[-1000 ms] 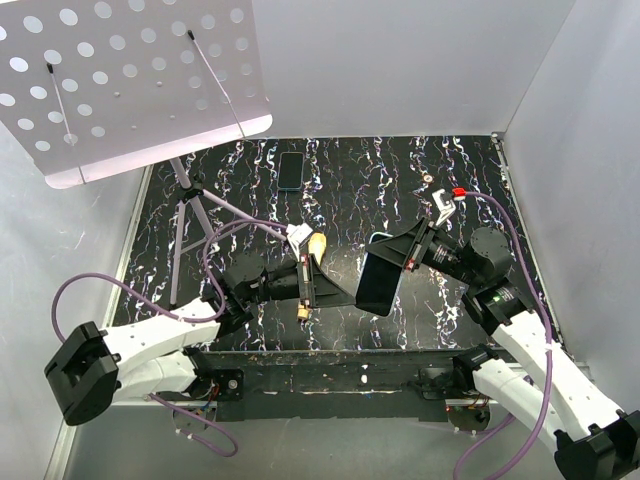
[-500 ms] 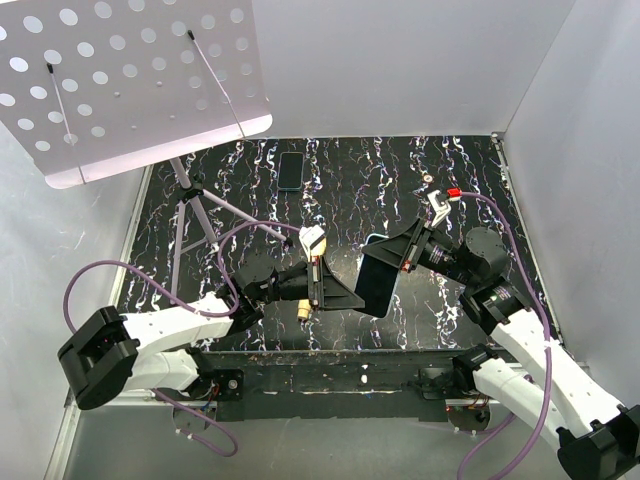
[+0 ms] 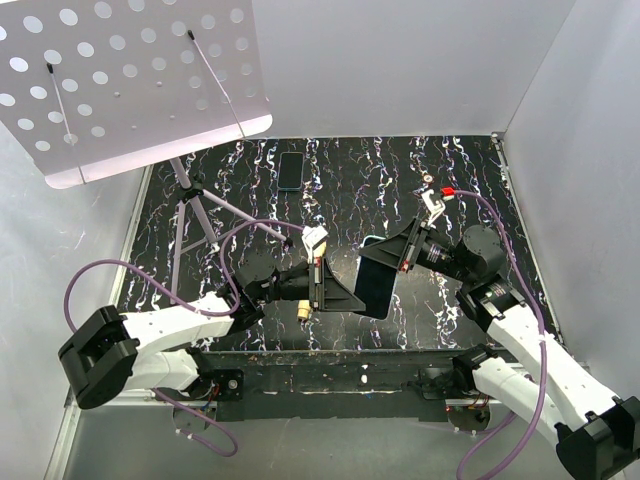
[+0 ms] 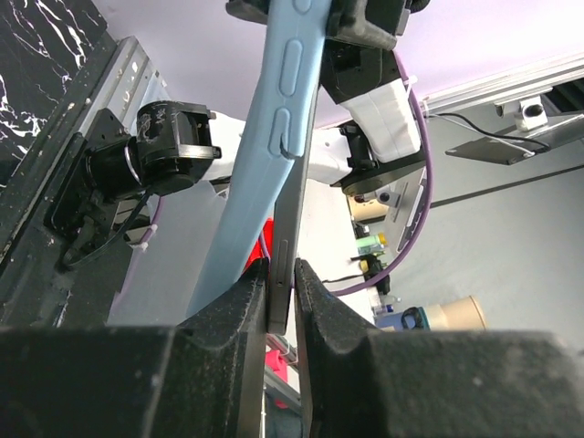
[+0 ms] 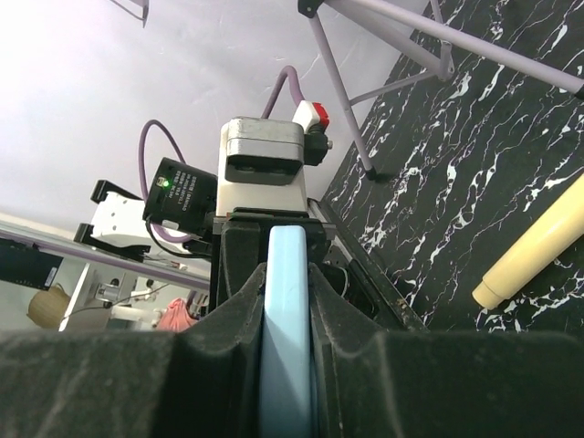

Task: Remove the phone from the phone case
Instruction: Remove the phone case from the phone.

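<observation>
The light blue phone case is held up on edge above the table between both arms. The phone, a thin grey slab, has its lower edge peeled away from the case. My left gripper is shut on that phone edge. My right gripper is shut on the rim of the phone case from the opposite side. From above, the dark phone hangs between the left gripper and the right gripper.
A second dark phone lies flat at the back of the black marbled table. A perforated music stand on tripod legs fills the back left. A cream cylinder lies on the table near the arms.
My left gripper has moved right to the phone and its jaws have closed on the phone's edge. The right gripper has kept its grip on the case and shifted slightly.
</observation>
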